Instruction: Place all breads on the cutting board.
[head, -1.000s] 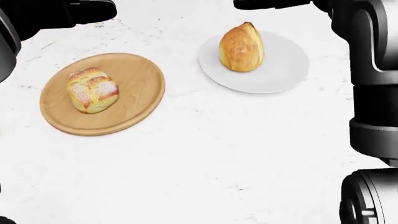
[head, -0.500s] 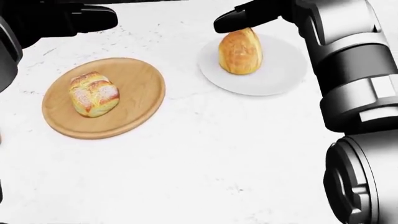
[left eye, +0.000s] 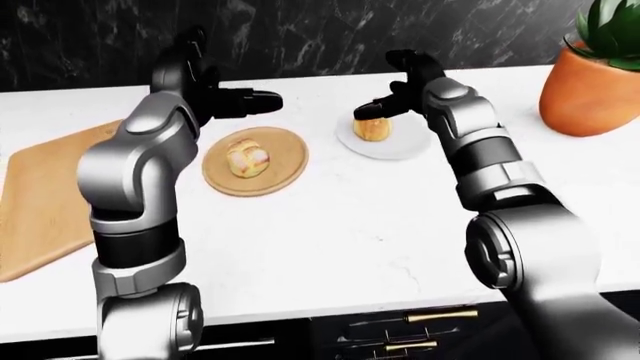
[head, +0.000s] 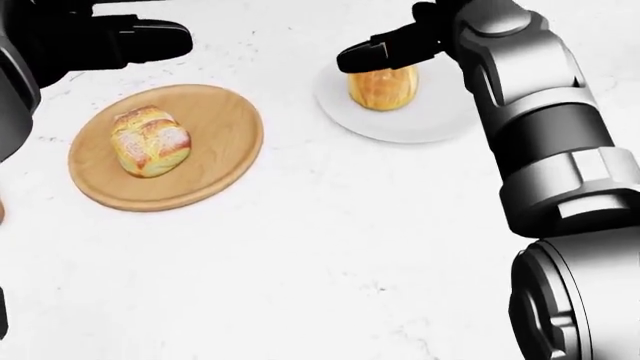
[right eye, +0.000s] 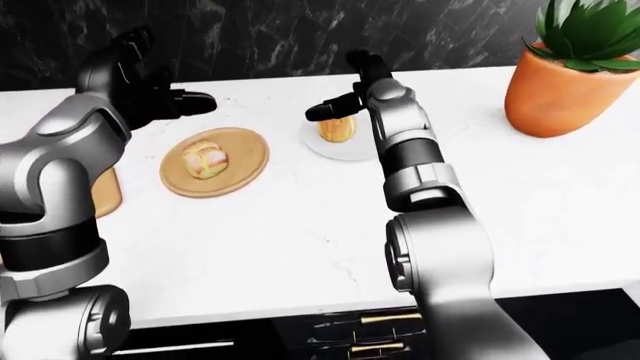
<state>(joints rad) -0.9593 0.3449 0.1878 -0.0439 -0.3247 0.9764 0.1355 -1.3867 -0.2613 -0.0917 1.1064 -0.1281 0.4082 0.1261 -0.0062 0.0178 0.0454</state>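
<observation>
A sugar-dusted bread roll (head: 150, 141) lies on a round wooden board (head: 225, 161) at the left of the head view. A golden bread (head: 385, 90) stands on a white plate (head: 435, 124) at the top. My right hand (head: 385, 49) hovers open just over the top of that bread, fingers pointing left, not closed round it. Up and left of the round board my left hand (head: 130, 37) is open and holds nothing. In the left-eye view a large rectangular cutting board (left eye: 40, 195) lies at the far left of the counter.
A terracotta pot with a green plant (left eye: 590, 90) stands at the right end of the white counter (left eye: 350, 225). A dark marble wall runs along the top. Drawers with brass handles (left eye: 430, 319) sit under the counter's near edge.
My right arm has swung in from the top right and its hand now reaches over the golden bread. The left hand has hardly moved. The view shifted slightly.
</observation>
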